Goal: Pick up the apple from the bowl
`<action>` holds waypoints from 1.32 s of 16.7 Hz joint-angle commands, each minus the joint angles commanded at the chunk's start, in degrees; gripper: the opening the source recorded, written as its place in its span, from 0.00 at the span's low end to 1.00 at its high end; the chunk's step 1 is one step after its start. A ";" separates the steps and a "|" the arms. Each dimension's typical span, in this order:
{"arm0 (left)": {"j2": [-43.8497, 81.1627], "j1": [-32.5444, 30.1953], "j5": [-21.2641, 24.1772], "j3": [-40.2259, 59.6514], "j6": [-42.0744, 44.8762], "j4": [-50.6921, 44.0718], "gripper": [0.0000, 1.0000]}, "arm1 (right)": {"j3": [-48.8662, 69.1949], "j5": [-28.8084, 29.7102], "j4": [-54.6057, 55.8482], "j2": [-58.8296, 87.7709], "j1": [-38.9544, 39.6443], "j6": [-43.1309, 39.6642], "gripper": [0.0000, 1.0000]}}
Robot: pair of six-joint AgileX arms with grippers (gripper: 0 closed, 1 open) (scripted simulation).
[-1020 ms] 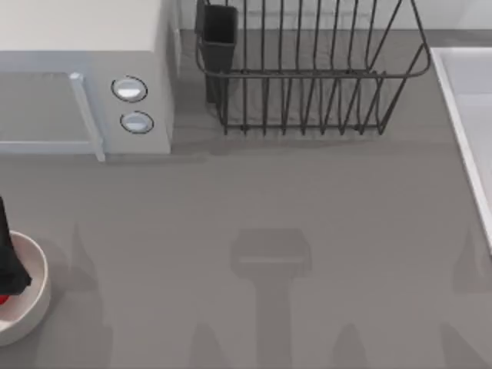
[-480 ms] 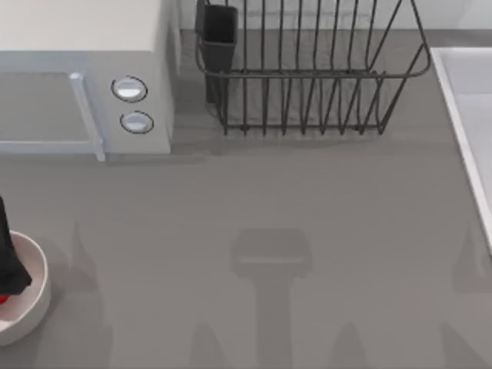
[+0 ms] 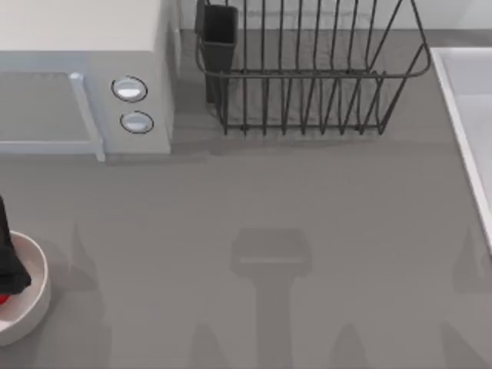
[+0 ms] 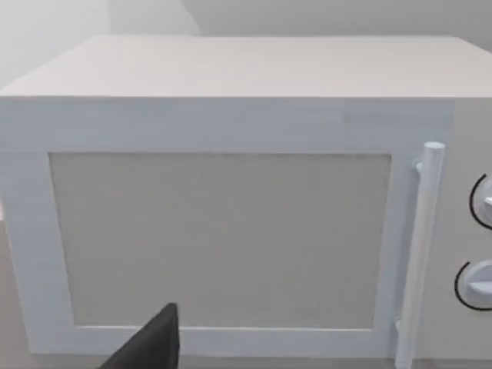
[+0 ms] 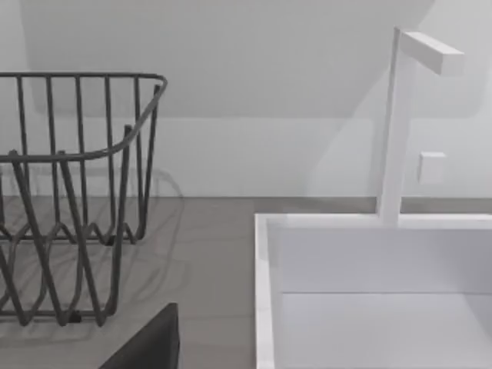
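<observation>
Now hovering right over the bowl (image 3: 32, 301): the left gripper (image 3: 9, 261), black, pointing forward toward the microwave and covering much of the bowl's inside. Sitting on the grey table (image 3: 269, 200), that bowl, round and thick-walled, partly cut off by the top view's left edge.

Peeking out red inside the bowl, just beside the black shape and close to the bowl's wall: the apple (image 3: 3, 298), mostly hidden. Lying in the bowl, not lifted clear of it. Touching the gripper or just apart from it, not showing from above. Jaws open or closed, gripping the apple or not: cannot tell.

Standing beyond the bowl and apart from it: a pale microwave (image 3: 84, 46), showing a door with a bar handle (image 3: 86, 115) and two round knobs (image 3: 129, 89). Facing that same microwave front in the left wrist view.

Standing farther off from the bowl, past the microwave: a dark wire dish rack (image 3: 307, 84), carrying a dark holder (image 3: 219, 34) at the corner nearest the microwave.

Lying farthest from the bowl, across the table: a white sink (image 3: 465, 108), with a white faucet (image 5: 400, 123) rising behind it in the right wrist view.

Parked well apart from the bowl, looking toward rack and sink: the right gripper (image 5: 154, 346), showing as a dark wedge. Open or closed: cannot tell.
</observation>
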 joint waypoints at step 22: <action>81.68 7.85 0.01 53.50 8.87 -60.49 1.00 | 0.00 0.00 0.00 0.00 0.00 0.00 1.00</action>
